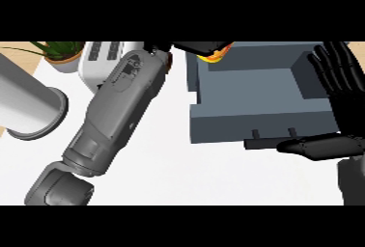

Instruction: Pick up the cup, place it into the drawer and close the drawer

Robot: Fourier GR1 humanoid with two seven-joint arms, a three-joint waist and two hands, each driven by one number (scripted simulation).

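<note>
An open blue-grey drawer (249, 120) fills the upper right, with a dark handle (265, 143) on its front. My left forearm stretches from the lower left to the top centre. The left hand (201, 47) is curled over an orange and yellow cup (214, 57) at the drawer's far left corner; most of the cup is hidden. My right hand (347, 96) stands open beside the drawer's right wall, fingers straight and pointing up. Its thumb (314, 145) lies next to the right end of the handle.
A large grey cylinder (32, 108) lies at the left edge. A potted plant (61, 52) and a white toaster (105, 58) stand at the back left, close to my left forearm. The white counter (185, 173) stretches in front of the drawer.
</note>
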